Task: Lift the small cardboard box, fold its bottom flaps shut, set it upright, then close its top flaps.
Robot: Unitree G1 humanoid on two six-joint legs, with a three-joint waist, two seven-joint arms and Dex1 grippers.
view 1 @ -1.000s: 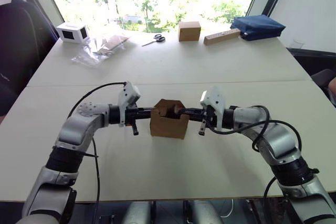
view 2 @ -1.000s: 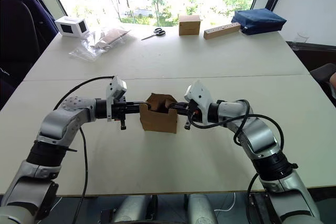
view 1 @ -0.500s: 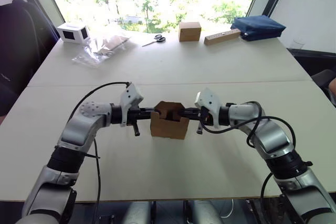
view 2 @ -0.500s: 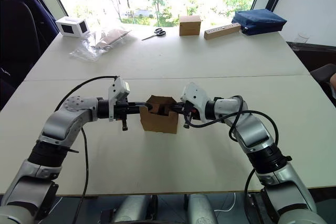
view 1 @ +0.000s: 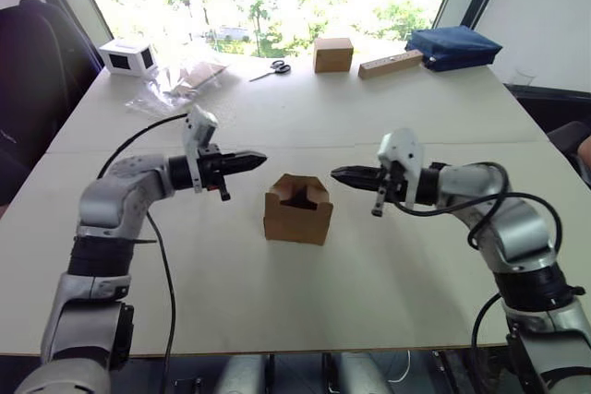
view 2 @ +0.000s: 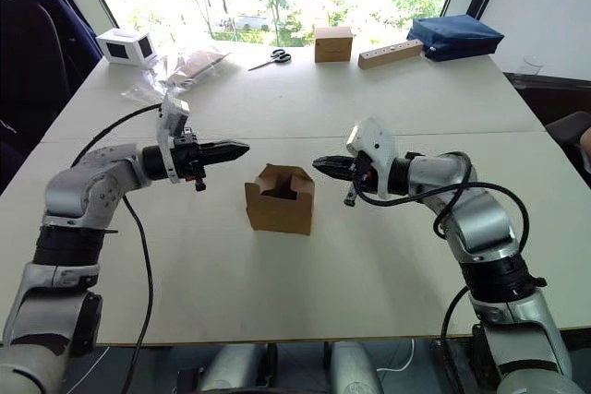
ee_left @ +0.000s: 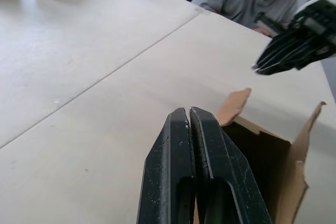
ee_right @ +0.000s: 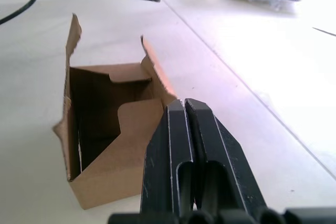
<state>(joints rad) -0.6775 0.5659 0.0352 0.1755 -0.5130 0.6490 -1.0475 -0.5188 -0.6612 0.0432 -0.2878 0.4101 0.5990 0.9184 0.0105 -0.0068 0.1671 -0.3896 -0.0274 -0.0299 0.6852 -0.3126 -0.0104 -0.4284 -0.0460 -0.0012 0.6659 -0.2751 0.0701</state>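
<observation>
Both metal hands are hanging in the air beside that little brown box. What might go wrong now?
The small cardboard box stands free on the table, held by neither gripper, so a push on a flap may just slide or tip it. The left gripper and right gripper are shut and pointing at each other, so they might collide above it. The top flaps look thin and could crumple.

Pale table (view 1: 388, 108), a seam running across its middle; small cardboard box (view 1: 296, 209) sits upright near centre, top open. Far edge carries a white device (view 1: 127, 57), a clear plastic bag (view 1: 180, 83), scissors (view 1: 272, 69), another cardboard cube (view 1: 332, 54), a long wooden block (view 1: 391, 65) and a dark blue pouch (view 1: 453, 47).
</observation>
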